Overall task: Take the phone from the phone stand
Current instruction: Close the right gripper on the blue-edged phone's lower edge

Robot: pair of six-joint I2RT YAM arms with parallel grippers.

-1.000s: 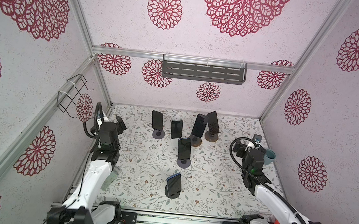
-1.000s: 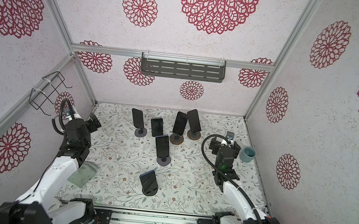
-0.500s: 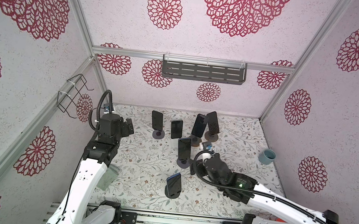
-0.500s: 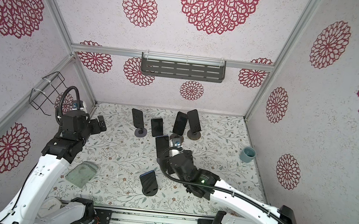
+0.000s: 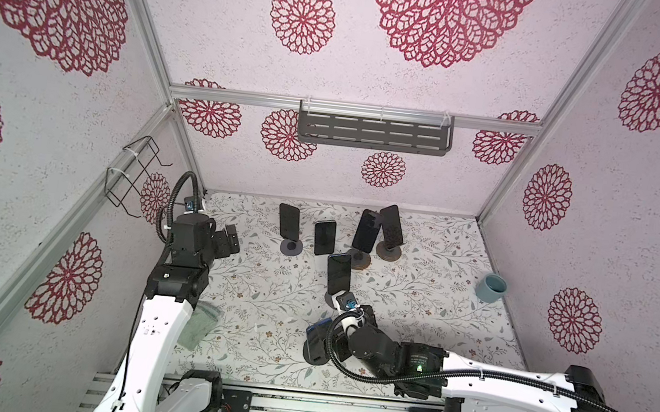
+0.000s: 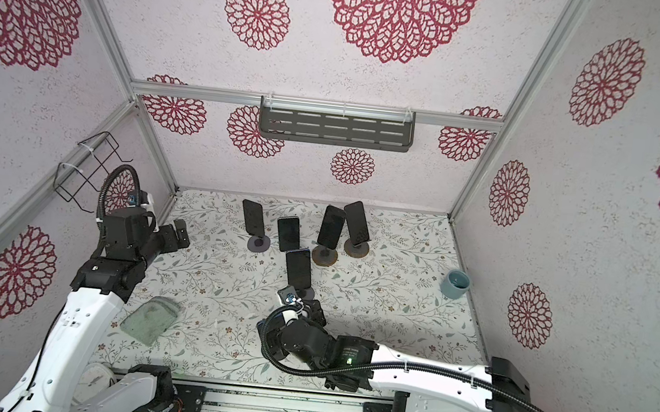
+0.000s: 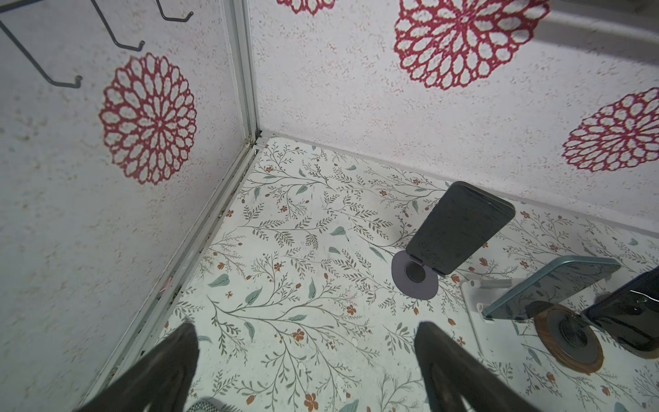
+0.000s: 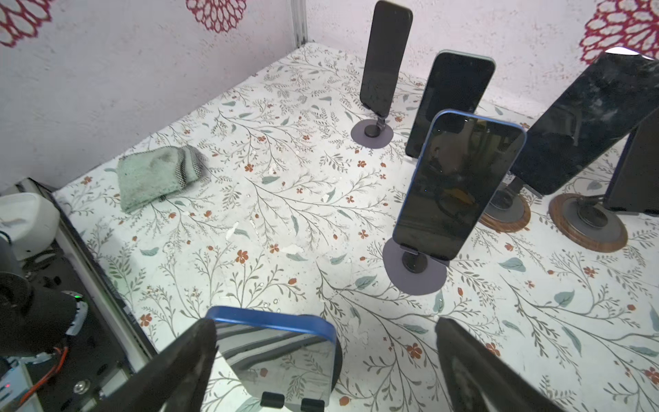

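Several dark phones lean on stands on the floral table. The front one is a blue-edged phone [image 5: 313, 336] on a black phone stand [image 5: 314, 358] with a round base. My right gripper [image 5: 338, 327] hangs open right over it. In the right wrist view the phone [image 8: 274, 356] sits between the fingers, close to one fingertip [image 8: 199, 342] and well apart from the other; I see no contact. My left gripper [image 5: 228, 240] is open and empty, raised near the left wall, with bare table between its fingers [image 7: 178, 356].
Behind the front phone, another blue-edged phone [image 8: 460, 182] stands on a grey round base, with four more phones [image 5: 289, 221] in the back row. A folded green cloth [image 5: 199, 323] lies front left. A blue cup [image 5: 491, 287] stands at the right wall.
My right arm swung from the right wall across to the front phone, and its open fingers now straddle it. My left arm rose and moved slightly to the right and front. Both grippers stayed open.
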